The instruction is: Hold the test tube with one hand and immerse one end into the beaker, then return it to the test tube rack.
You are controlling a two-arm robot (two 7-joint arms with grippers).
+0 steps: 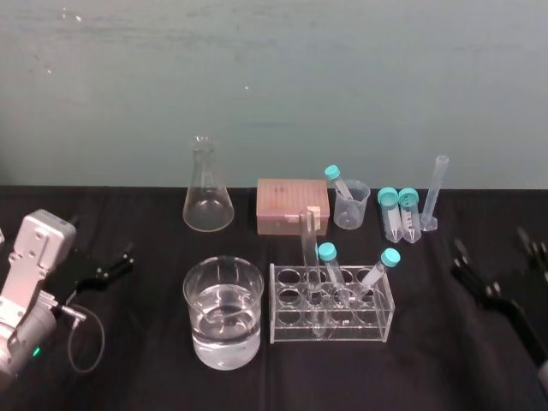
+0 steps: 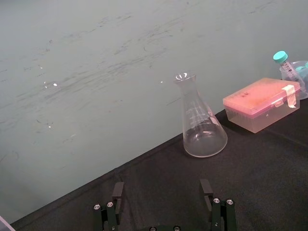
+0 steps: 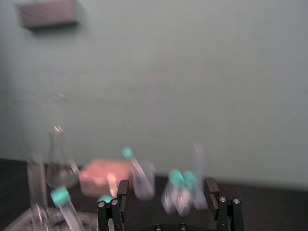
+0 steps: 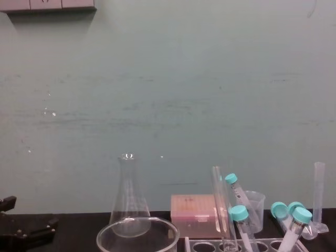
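**Tube racked — grasp pending**

Test tube stands in the rack, beaker just left of it. Left gripper well left of the rack, right gripper well right — both spread, empty. Likely next: pinch the tube's top.

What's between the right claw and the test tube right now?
In the head view, two capped tubes leaning in the rack stand between the right claw and the test tube; past the rack's end, bare cloth.
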